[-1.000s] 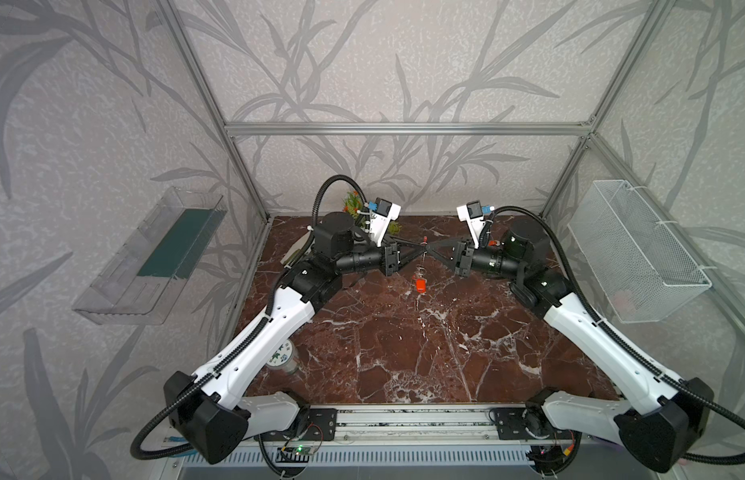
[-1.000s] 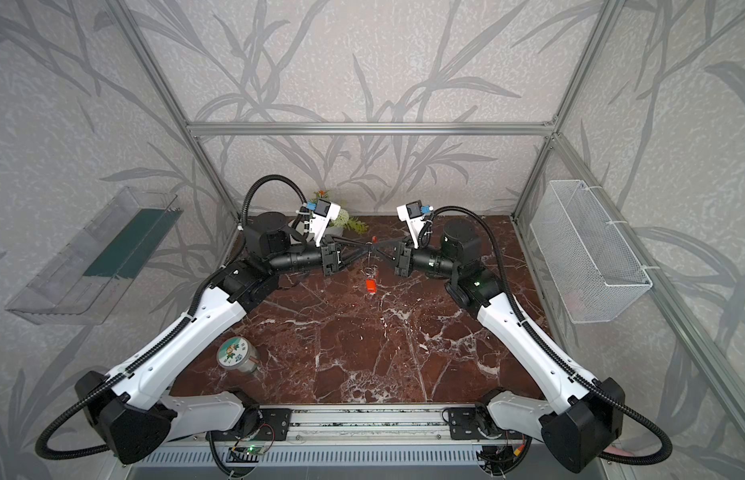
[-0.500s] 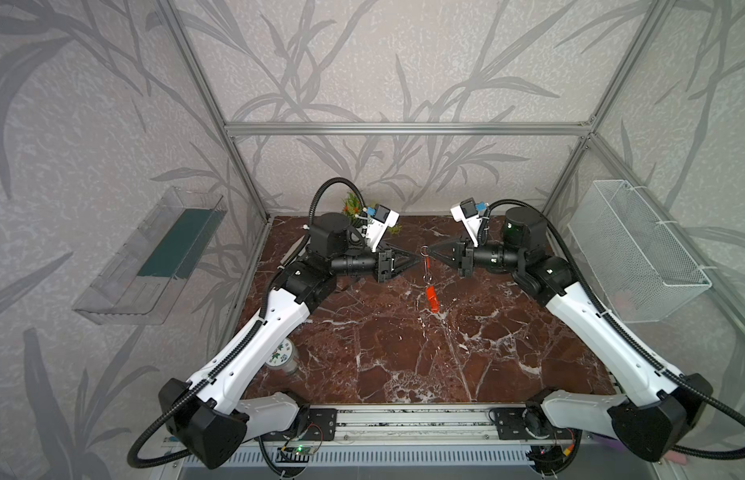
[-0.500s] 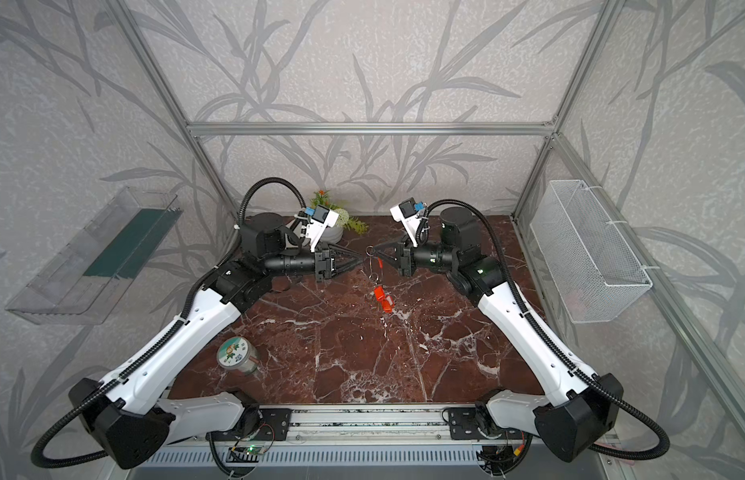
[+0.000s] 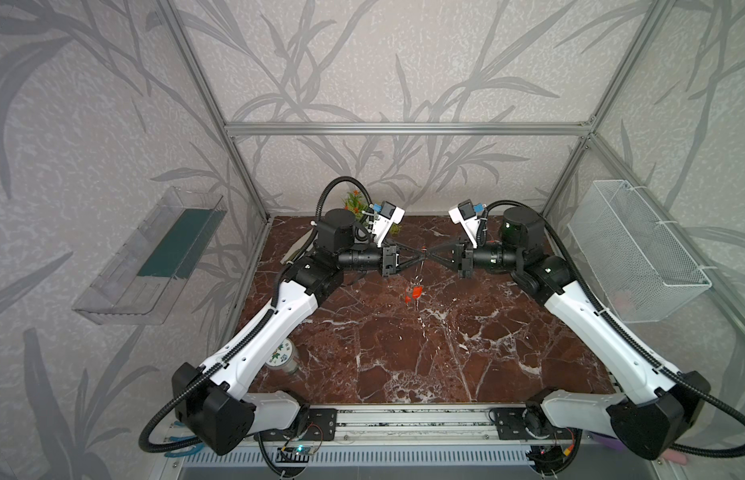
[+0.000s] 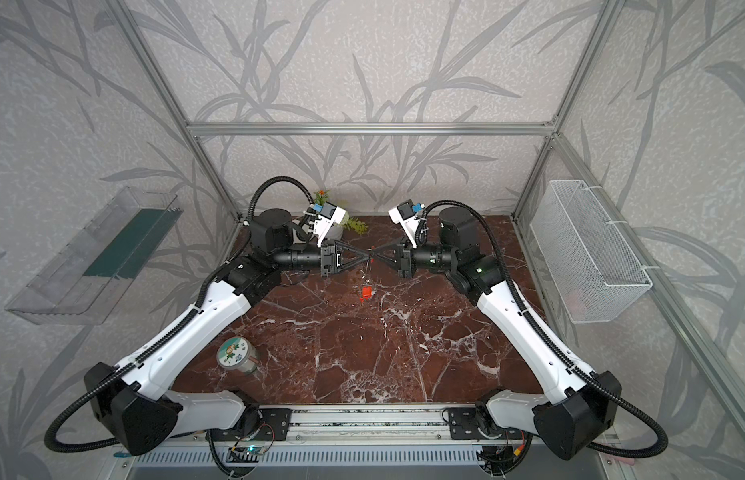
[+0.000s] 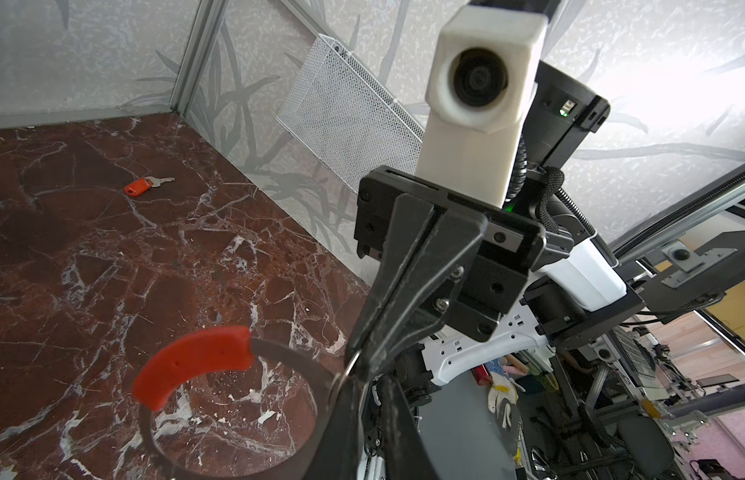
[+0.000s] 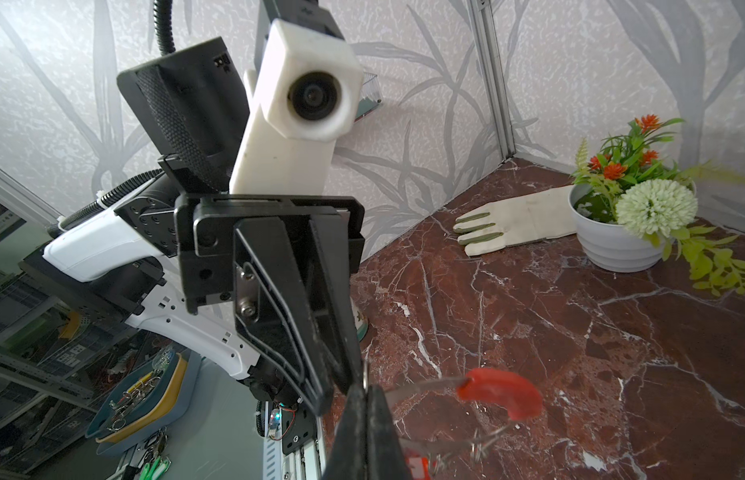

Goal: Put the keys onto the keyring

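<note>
Both grippers meet tip to tip above the middle of the marble floor in both top views. My right gripper (image 5: 430, 252) (image 8: 364, 392) is shut on the keyring (image 8: 425, 384), a thin grey hoop with a red sleeve (image 8: 501, 395) (image 7: 196, 357). My left gripper (image 5: 420, 254) (image 7: 364, 380) is still part open at the same hoop (image 7: 287, 353) right beside it, with only a slit between its fingers. Keys with red tags (image 5: 414, 293) (image 6: 366, 292) hang from the hoop's low side. Another red-tagged key (image 7: 148, 185) lies flat on the floor near the wall.
A white flower pot (image 8: 612, 245) and a pale glove (image 8: 516, 220) sit in the back left corner. A round tin (image 6: 235, 357) stands by the left arm. A wire basket (image 5: 637, 249) hangs on the right wall, a clear shelf (image 5: 154, 257) on the left wall.
My left gripper has stayed close to the right gripper's tips and closed in on the hoop. The hanging keys have swung a little to the left.
</note>
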{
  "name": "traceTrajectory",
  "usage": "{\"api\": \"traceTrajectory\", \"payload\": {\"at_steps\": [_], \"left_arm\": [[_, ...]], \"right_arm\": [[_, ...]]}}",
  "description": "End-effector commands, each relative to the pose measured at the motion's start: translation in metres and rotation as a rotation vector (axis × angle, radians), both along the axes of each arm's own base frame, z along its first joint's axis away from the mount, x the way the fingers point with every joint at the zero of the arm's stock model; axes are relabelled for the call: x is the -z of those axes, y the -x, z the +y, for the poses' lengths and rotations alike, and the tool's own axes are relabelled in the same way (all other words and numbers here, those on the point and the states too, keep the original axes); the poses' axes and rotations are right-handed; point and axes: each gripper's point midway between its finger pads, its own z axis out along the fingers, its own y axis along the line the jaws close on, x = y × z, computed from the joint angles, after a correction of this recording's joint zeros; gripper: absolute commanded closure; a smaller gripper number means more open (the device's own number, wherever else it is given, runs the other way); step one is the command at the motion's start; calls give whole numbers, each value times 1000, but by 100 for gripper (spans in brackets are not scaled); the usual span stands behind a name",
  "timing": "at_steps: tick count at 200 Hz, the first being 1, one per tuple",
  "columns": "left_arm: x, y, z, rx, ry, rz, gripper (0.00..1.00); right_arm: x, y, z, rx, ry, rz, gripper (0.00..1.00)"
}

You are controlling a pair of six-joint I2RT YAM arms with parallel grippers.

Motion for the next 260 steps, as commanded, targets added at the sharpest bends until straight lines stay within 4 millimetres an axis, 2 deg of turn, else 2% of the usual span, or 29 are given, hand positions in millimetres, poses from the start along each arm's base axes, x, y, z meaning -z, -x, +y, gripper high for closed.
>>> {"api": "traceTrajectory", "payload": {"at_steps": [1, 26, 58, 101, 175, 206, 260], "left_arm": [[-24, 4, -1, 37, 49, -51, 86], [-23, 3, -1, 30, 45, -52, 87], [-21, -7, 11, -52, 14, -70, 89], [-14, -22, 25, -157, -14, -72, 87], [-17, -12, 11, -43, 38, -44, 84], [-13, -9, 5, -5, 38, -24, 81], [-9, -5, 1, 29, 32, -6, 81]], "right_arm": [[-19, 5, 0, -26, -32, -50, 100], [-19, 4, 0, -23, -31, -48, 100], [-17, 2, 0, -11, -26, -49, 100], [-19, 2, 0, -11, -39, -51, 100], [-18, 3, 1, -20, -44, -38, 100], [-18, 2, 2, -17, -43, -43, 100], [-18, 0, 2, -17, -44, -43, 100]]}}
